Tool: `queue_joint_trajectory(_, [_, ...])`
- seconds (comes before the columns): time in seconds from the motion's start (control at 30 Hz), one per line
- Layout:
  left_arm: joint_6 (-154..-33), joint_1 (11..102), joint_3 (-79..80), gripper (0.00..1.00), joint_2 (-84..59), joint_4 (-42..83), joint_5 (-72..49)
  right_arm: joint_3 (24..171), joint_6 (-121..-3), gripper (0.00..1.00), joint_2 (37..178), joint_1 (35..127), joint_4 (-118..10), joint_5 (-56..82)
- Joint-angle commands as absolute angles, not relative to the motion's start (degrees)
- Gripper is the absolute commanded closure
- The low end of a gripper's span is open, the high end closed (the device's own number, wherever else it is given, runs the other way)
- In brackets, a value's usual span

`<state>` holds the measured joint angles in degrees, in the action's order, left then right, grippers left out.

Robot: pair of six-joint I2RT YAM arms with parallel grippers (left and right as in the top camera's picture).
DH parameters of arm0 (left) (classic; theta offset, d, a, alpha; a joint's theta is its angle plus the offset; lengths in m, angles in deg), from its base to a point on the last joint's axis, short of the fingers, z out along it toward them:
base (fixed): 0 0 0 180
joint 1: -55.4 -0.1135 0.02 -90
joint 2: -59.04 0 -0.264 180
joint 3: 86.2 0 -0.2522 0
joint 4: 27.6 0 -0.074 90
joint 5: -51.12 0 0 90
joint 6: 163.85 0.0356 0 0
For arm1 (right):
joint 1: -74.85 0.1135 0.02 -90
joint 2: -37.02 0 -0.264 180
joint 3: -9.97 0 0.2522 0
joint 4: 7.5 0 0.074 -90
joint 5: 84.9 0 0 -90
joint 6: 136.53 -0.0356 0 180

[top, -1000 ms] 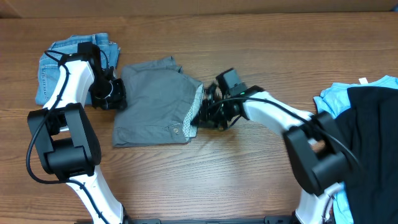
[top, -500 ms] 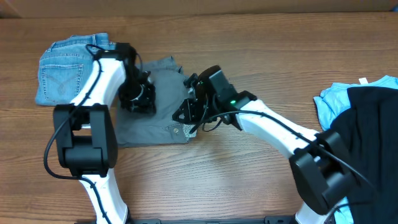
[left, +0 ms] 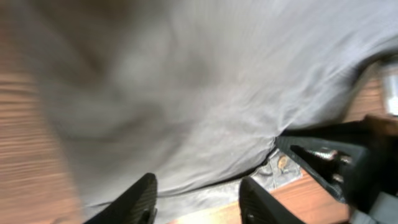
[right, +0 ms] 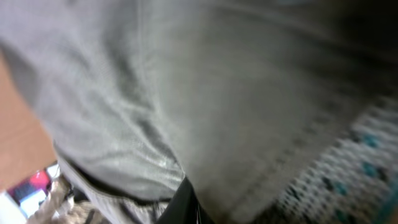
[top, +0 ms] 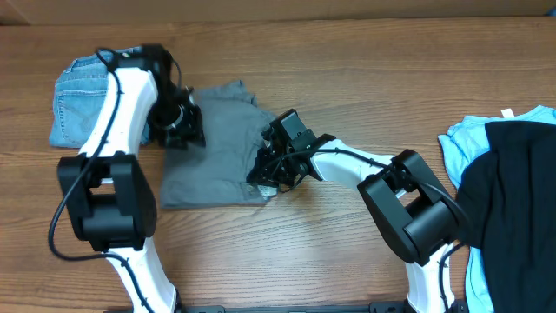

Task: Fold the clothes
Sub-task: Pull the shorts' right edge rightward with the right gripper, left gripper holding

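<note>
Grey shorts (top: 217, 139) lie flat on the wooden table (top: 347, 252), left of centre, with an arm at each side. The left gripper (top: 178, 130) hangs over their left edge, and in the wrist view its fingers (left: 140, 198) stand apart with nothing between them. The right gripper (top: 268, 169) is pinched tight on the right edge, the patterned pocket lining (right: 348, 162) showing beside it. The blue denim (top: 82, 96) sits far left; the light-blue garment (top: 460, 143) and black garment (top: 521, 165) are piled far right.
</note>
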<state>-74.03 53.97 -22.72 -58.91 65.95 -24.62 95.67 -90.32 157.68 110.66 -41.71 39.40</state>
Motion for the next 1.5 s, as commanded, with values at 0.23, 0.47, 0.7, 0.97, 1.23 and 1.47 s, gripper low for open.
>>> queue_joint_trajectory(0.23, [-72.9, 52.4, -32.4, 0.35, -52.6, 67.8, -24.6, 100.8, -91.9, 0.96, 153.5, 102.3, -66.7, 17.6])
queue_joint_trajectory(0.47, [-66.0, 56.7, -31.8, 0.49, -53.4, 67.2, -18.0, 105.0, -79.0, 0.96, 149.0, 98.2, -75.0, 9.6])
queue_joint_trajectory(0.7, [-62.6, 64.2, -26.7, 0.87, -53.4, 63.5, -16.2, 106.3, -64.2, 0.96, 143.0, 97.4, -76.4, 29.3])
queue_joint_trajectory(0.97, [-61.8, 68.9, -9.4, 0.95, -53.4, 49.0, -17.3, 101.7, -69.4, 0.96, 143.4, 97.6, -75.5, 33.9])
queue_joint_trajectory(1.23, [-71.6, 67.1, 2.6, 0.94, -53.4, 40.3, -35.2, 88.7, -80.9, 0.96, 143.5, 97.5, -68.5, 36.7])
queue_joint_trajectory(1.47, [-76.1, 60.1, 2.9, 0.81, -53.4, 41.9, -40.8, 81.9, -86.2, 0.96, 143.5, 96.4, -62.1, 39.6])
